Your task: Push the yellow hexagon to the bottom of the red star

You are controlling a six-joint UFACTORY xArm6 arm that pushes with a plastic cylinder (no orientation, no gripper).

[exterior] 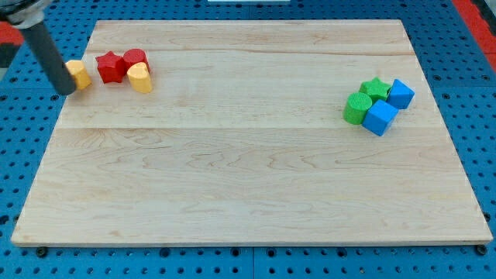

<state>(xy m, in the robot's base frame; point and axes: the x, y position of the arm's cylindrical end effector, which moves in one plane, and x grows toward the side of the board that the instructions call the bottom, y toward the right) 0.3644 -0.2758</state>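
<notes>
The yellow hexagon [78,74] lies near the board's top left edge, just left of the red star [111,67]. My tip [68,90] touches the hexagon's left side, at the board's left edge. The dark rod rises from it toward the view's top left. A red round block [136,59] sits right of the star. A yellow rounded block [140,78] sits below that red block, right of and slightly below the star.
The wooden board [248,170] lies on a blue pegboard. At the right stand a green round block [357,108], a green star [376,88], a blue cube [380,117] and another blue block [401,94], clustered together.
</notes>
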